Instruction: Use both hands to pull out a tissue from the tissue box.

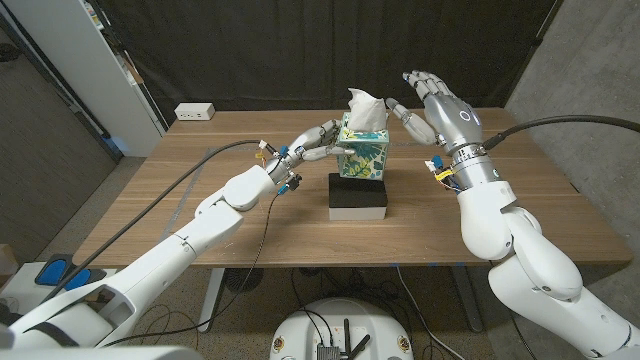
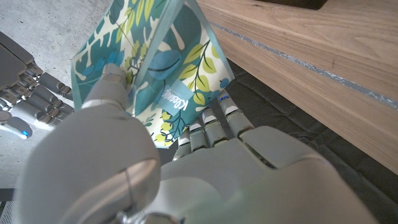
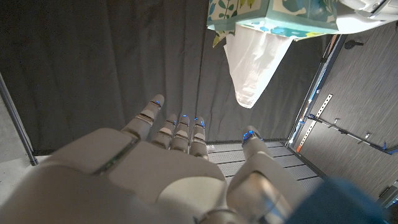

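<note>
A tissue box printed with teal and green leaves is held in the air above a black and white block mid-table. A white tissue sticks up from its top. My left hand grips the box's left side. In the left wrist view its fingers press against the box. My right hand is raised to the right of the tissue, fingers spread, holding nothing, thumb pointing toward the tissue with a gap between. In the right wrist view the right hand is apart from the tissue and the box.
A white power strip lies at the back left corner of the wooden table. A black curtain hangs behind the table, and a white cabinet stands at the far left. Cables run along my left arm.
</note>
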You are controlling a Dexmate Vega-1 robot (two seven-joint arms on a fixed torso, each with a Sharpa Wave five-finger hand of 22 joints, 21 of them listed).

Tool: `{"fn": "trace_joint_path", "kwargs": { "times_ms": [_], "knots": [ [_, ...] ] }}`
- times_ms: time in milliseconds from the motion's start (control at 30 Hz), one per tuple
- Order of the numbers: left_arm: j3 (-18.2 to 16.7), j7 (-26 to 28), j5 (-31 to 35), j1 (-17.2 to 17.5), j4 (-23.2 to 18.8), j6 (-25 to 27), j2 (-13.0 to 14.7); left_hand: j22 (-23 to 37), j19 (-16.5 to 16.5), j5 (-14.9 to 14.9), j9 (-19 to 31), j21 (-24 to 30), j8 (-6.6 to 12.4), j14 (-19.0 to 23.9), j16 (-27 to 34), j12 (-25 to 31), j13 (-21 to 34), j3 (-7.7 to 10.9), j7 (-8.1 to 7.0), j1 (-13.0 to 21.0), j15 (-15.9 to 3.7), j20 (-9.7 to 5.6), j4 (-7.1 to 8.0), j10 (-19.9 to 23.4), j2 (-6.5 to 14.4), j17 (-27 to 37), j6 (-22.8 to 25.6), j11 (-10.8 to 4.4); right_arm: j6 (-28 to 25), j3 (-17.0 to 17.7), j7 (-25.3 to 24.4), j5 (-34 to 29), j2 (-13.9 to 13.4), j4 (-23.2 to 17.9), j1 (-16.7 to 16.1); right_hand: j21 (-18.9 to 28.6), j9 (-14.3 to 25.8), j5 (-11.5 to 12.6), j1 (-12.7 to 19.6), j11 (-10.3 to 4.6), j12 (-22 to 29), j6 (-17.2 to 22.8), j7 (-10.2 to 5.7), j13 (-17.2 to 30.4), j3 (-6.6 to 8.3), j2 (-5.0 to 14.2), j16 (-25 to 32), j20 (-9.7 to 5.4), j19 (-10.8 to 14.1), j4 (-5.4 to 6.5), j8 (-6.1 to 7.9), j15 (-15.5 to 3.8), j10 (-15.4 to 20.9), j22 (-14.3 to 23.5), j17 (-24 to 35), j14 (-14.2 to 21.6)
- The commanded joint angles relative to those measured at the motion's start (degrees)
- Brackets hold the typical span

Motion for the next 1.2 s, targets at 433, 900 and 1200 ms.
{"fn": "trace_joint_path", "kwargs": {
  "times_ms": [433, 900, 1200],
  "knots": [
    [-0.01, 0.13, 0.08, 0.2, -0.93, 0.23, 0.12, 0.23, -0.11, 0.51, 0.16, 0.43, 0.77, -0.49, 0.01, -0.3, 0.3, 0.41, -0.32, -0.12, -0.72, 0.05, 0.02, 0.29, 0.72, 0.05, 0.1, 0.19, 5.98, -1.2, 0.33, 0.7, -2.48, 1.7, 3.02, -0.09, 0.29, 0.67, 3.68, -1.34, 0.06, 4.67, -7.25, 0.2, 1.62, 0.91, -0.97, -0.38, -0.68, -3.85, 1.16, -0.81, -0.72, 0.25, -0.28, -1.34],
    [0.06, -0.05, 0.07, 0.23, -0.99, 0.14, 0.12, 0.24, -0.13, 0.52, 0.12, 0.45, 0.88, -0.59, -0.03, -0.41, 0.43, 0.52, -0.26, -0.21, -0.66, 0.15, 0.03, 0.22, 0.79, 0.06, -0.09, 0.22, 7.46, -2.4, 1.4, -1.7, -2.71, 2.23, 4.12, -0.01, 0.37, 1.05, 7.53, -3.84, 0.04, 6.8, -11.94, 0.19, 3.66, 2.04, -1.28, -1.49, -0.71, -6.14, 1.08, -1.86, -1.01, 0.22, -0.57, -1.62],
    [0.06, 0.0, -0.09, 0.39, -1.15, 0.57, 0.15, 0.24, -0.2, 0.52, 0.09, 0.44, 0.93, -0.65, -0.05, -0.52, 0.51, 0.61, -0.24, -0.35, -0.61, 0.13, 0.06, 0.09, 0.83, 0.07, -0.3, 0.13, 9.15, -2.59, 3.09, -1.0, -2.88, 3.0, 5.6, 0.11, 0.54, 0.91, 9.96, -4.94, 0.07, 8.57, -12.08, 0.18, 4.74, 2.2, -1.31, -2.02, -0.34, -6.96, 1.34, -2.5, -1.06, 0.2, -0.7, -1.54]
  ]
}}
